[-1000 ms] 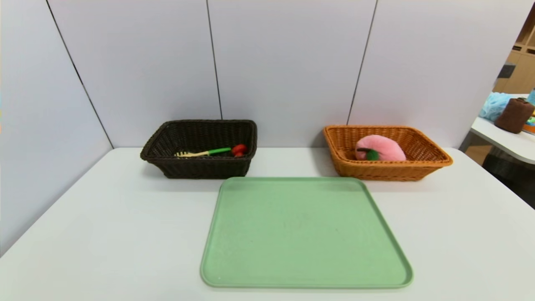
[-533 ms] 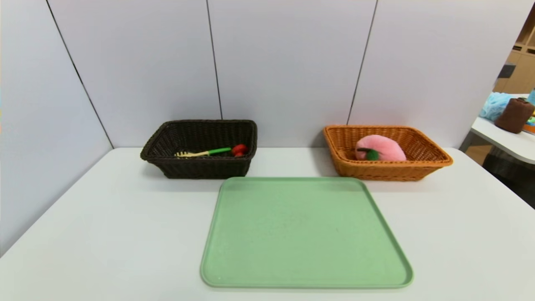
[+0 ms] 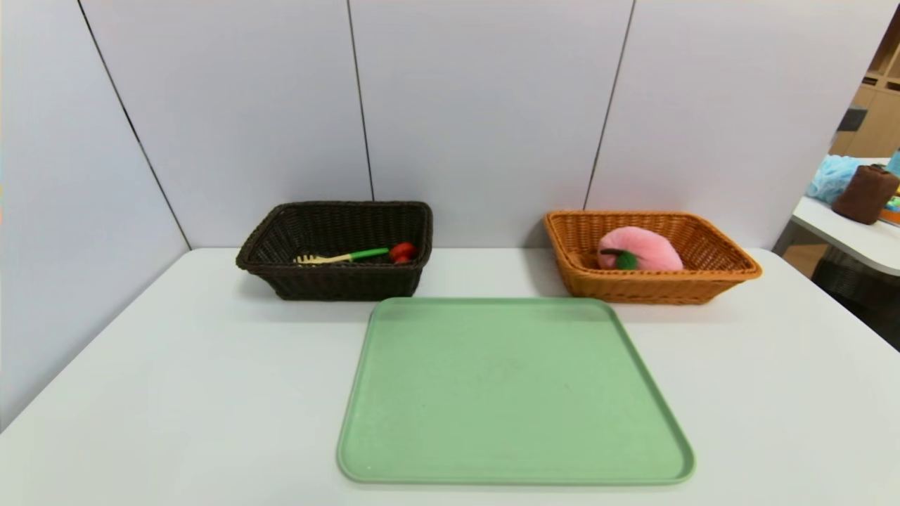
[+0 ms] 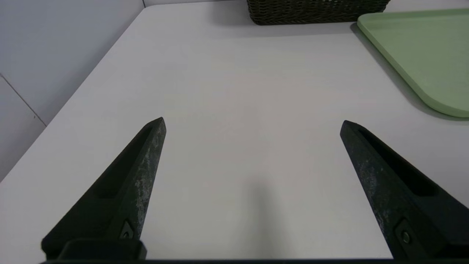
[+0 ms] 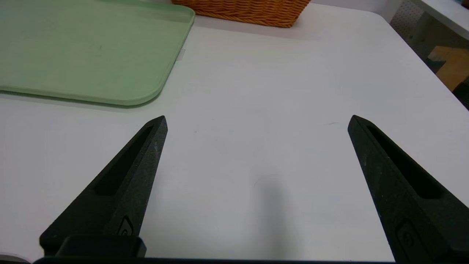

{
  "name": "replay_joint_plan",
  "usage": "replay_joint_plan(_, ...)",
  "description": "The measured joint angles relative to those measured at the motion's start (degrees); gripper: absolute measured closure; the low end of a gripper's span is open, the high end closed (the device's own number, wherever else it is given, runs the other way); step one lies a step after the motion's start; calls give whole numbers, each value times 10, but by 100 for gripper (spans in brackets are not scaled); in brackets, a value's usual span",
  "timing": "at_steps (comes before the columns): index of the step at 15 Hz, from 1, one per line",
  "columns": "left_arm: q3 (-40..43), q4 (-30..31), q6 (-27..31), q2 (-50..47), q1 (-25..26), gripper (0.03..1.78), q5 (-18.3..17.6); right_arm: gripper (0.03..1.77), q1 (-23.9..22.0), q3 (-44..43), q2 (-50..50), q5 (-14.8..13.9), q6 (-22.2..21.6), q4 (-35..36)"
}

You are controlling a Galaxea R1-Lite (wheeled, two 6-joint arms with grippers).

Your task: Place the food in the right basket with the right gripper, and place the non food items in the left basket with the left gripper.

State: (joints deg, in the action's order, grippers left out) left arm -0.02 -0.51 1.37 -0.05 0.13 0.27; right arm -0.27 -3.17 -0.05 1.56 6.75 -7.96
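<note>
A pink peach (image 3: 641, 248) lies inside the orange basket (image 3: 731, 270) at the far right of a white table (image 3: 176, 393), while a yellow spoon (image 3: 337, 257) with a green handle and a red duck (image 3: 402, 251) rest together in the dark basket (image 3: 330, 284) at the far left. A green tray (image 3: 513, 393) sits bare between and in front of the two baskets. The left gripper (image 4: 253, 123) hovers low over bare tabletop beside the tray's left edge, jaws spread wide and holding nothing, the dark basket well beyond its tips. The right gripper (image 5: 256, 119) mirrors it on the tray's right side, jaws likewise wide apart, the orange basket well ahead. No grey case can be made out in the dark basket
</note>
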Motion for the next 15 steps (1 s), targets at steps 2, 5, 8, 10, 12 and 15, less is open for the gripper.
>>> replay_joint_plan(2,0,0,-6,0,0,12,0,10,0,1,0,-2,-15,2)
replay_joint_plan(5,0,1,-16,0,0,12,0,10,0,1,0,-4,-46,0)
replay_joint_plan(8,0,4,-25,0,0,12,-1,10,1,0,0,-17,-67,1)
replay_joint_plan(10,0,4,-26,0,0,12,-1,10,1,0,0,-16,-67,1)
replay_joint_plan(12,0,5,-19,0,0,12,0,10,1,13,0,-13,-50,31)
replay_joint_plan(15,0,4,-18,0,0,12,1,10,1,29,0,-2,-18,74)
